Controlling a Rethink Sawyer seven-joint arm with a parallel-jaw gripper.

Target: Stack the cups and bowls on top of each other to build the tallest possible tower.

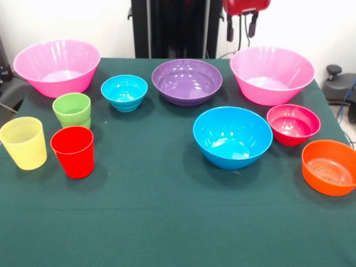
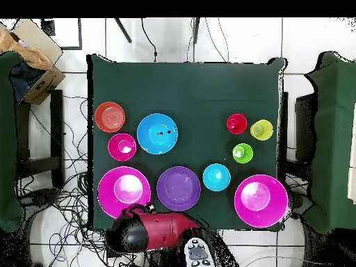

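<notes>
I count seven bowls: two large pink (image 1: 57,66) (image 1: 272,74), one purple (image 1: 187,81), one blue (image 1: 232,136), one cyan (image 1: 124,92), one crimson (image 1: 293,124), one orange (image 1: 330,166). Three cups: yellow (image 1: 24,142), red (image 1: 73,151), green (image 1: 72,110).

The gripper (image 1: 242,29) hangs drawn back above a pink bowl (image 1: 272,74), with the purple bowl (image 1: 187,82) beside it on the table (image 1: 167,222).

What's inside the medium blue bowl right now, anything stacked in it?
Nothing is stacked in the blue bowl. Both views show its bare, glossy inside, standing alone on the green table. What lies beneath the bowl is hidden.
</notes>
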